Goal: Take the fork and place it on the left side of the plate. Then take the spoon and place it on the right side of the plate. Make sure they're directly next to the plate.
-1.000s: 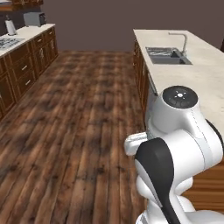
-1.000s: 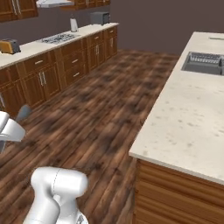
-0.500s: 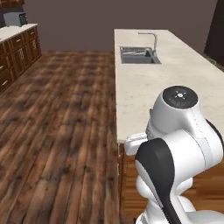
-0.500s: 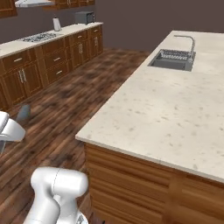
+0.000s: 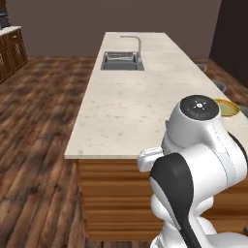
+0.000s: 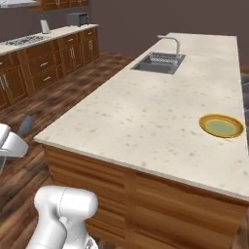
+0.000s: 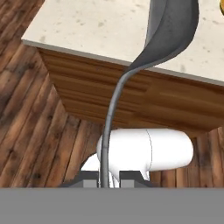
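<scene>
We are facing a long island counter with a pale speckled top and wood-panelled sides, and it is running away from us toward a sink with a curved faucet at its far end. It is the surface where the place setting belongs, so we are reading our position alongside its near edge as an approach for a set-down.

The plate, round and yellow with a darker rim, is sitting flat toward the counter's right edge, well apart from the sink. In the left base view our own arm is covering part of it. We are not making out the fork beside it in these views, so we cannot say whether that half of the job is done.

In the hand view we are carrying the spoon. The gripper is pinching the slim handle between nearly closed fingertips, and the grey bowl is pointing away from the hand, over the counter top. Holding it by the handle end is leaving the bowl free to land first. We judge the next stretch as carrying it to the plate's right side and laying it directly against the rim.
</scene>
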